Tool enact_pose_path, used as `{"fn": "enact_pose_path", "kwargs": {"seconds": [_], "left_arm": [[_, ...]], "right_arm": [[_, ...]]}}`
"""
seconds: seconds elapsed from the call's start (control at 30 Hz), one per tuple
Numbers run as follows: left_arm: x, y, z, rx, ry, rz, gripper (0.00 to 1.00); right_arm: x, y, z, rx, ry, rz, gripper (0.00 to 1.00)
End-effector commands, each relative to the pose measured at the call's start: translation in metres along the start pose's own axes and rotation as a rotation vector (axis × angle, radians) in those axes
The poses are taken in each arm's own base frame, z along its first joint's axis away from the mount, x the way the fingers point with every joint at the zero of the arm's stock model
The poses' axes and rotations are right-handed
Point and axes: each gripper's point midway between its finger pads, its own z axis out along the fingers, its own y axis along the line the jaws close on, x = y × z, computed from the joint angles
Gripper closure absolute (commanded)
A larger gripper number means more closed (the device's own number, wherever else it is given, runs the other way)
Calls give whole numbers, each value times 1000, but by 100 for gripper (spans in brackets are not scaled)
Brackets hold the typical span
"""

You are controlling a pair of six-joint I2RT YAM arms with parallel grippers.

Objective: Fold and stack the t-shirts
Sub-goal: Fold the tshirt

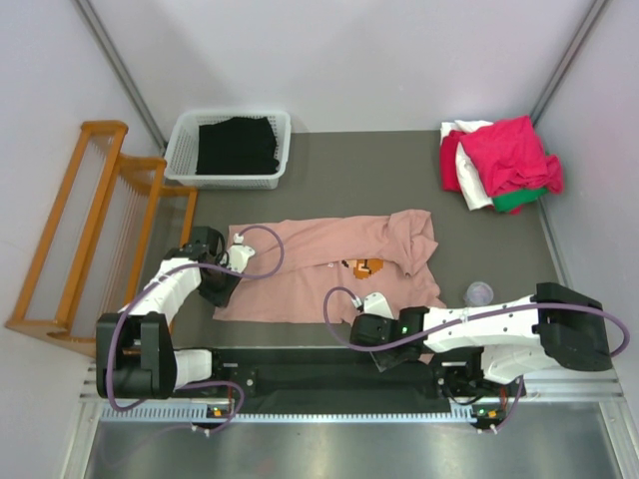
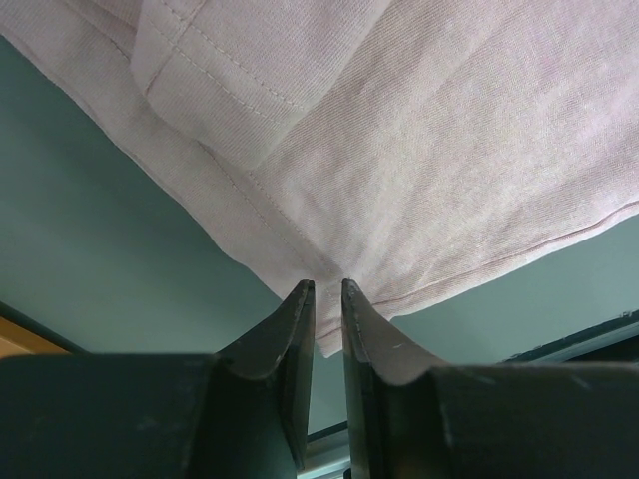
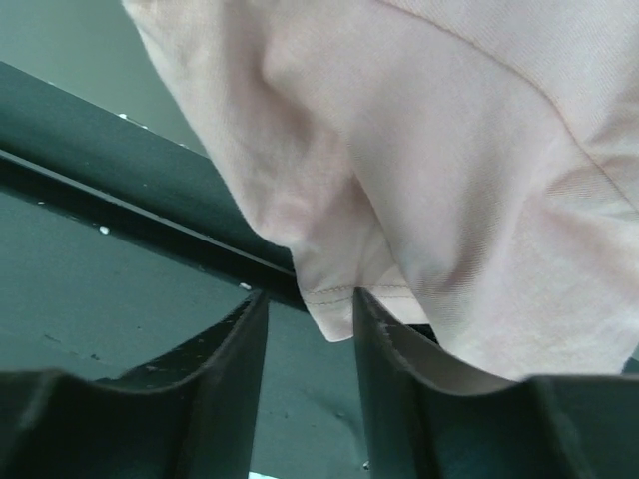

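1. Desk [image 1: 399,170]: dusty-pink t-shirt [image 1: 300,264] spread at centre.
2. Heap of other t-shirts [image 1: 504,160], desk's 2 o'clock.
3. Left fingers [image 2: 300,319], shirt's 9 o'clock, pinching its hem.
4. Right fingers [image 3: 245,339], shirt's 5 o'clock, parted around a loose corner.

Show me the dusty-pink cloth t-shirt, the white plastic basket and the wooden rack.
dusty-pink cloth t-shirt [image 1: 310,244]: overhead view, flat middle.
white plastic basket [image 1: 225,181]: overhead view, near wall.
wooden rack [image 1: 103,128]: overhead view, far end bar.

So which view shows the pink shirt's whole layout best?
Top external: the pink shirt lies spread across the table, right end rumpled, nearly all visible. Both wrist views show only a close-up of hem and folds.
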Motion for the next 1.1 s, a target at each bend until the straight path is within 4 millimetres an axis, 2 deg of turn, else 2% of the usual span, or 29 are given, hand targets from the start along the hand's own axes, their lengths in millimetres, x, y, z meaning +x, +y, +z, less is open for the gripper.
{"fn": "enact_pose_path", "kwargs": {"seconds": [0.0,0.13,0.23,0.33,0.5,0.63,0.83,1.07], "left_arm": [[-10,6,-1,-15,-35,-1,76],[-9,8,5,-27,-37,-9,75],[-10,8,9,-17,-30,-12,74],[-12,9,10,-14,-31,-11,75],[-20,8,4,3,-49,-12,75],[-22,6,-1,10,-62,-16,75],[-21,5,-10,-1,-70,-3,75],[-25,1,-13,25,-84,-10,75]], "right_arm": [[3,4,5,-3,-2,7,65],[5,2,6,3,3,11,74],[8,1,7,8,10,17,76],[12,-3,10,21,26,15,76],[19,-14,12,72,44,3,70],[21,-17,22,133,79,-29,65],[28,-15,30,129,110,-35,65],[33,-28,38,228,145,-40,70]]}}
